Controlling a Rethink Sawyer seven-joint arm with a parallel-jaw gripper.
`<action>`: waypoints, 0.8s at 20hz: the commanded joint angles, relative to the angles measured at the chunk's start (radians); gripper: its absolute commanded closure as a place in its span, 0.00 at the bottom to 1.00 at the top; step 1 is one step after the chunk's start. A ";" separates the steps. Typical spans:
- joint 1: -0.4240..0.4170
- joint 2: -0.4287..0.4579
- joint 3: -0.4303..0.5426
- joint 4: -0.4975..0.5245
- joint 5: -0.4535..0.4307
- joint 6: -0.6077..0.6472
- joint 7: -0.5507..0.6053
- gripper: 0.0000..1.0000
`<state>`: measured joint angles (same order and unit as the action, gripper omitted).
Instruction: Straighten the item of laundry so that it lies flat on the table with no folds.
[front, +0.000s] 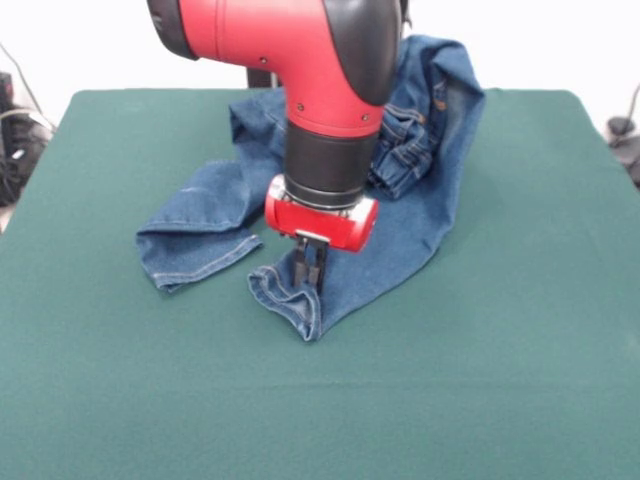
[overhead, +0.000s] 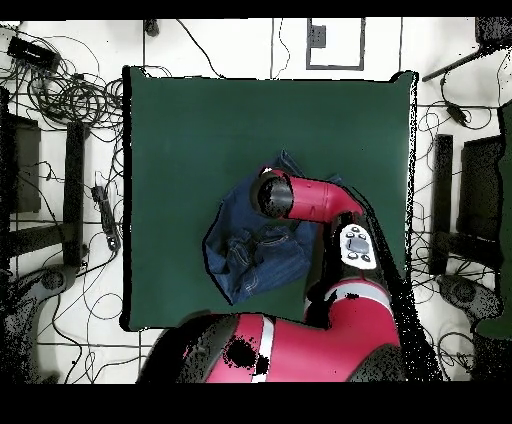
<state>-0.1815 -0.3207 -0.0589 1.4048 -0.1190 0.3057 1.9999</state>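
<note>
The blue denim jeans lie crumpled on the far half of the green table. The waist is bunched up at the back and two legs reach toward the camera. One leg's hem lies folded at the left. My gripper points straight down on the other leg's hem, and its fingers are close together, pinching a raised fold of denim. In the overhead view the jeans lie as a heap at the table's middle. The red arm covers the gripper there.
Bare green cloth surrounds the jeans on the front, left and right. Cables and dark equipment lie on the floor around the table. The arm's bulk hides part of the waistband in the front view.
</note>
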 joint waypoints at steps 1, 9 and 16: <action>0.013 0.139 0.118 -0.008 0.002 -0.032 0.079 1.00; 0.017 0.104 0.107 0.009 0.017 0.012 0.089 1.00; -0.025 0.105 0.125 -0.098 0.002 0.099 -0.005 1.00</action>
<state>-0.1828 -0.3188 -0.0576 1.3938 -0.1192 0.3272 1.9999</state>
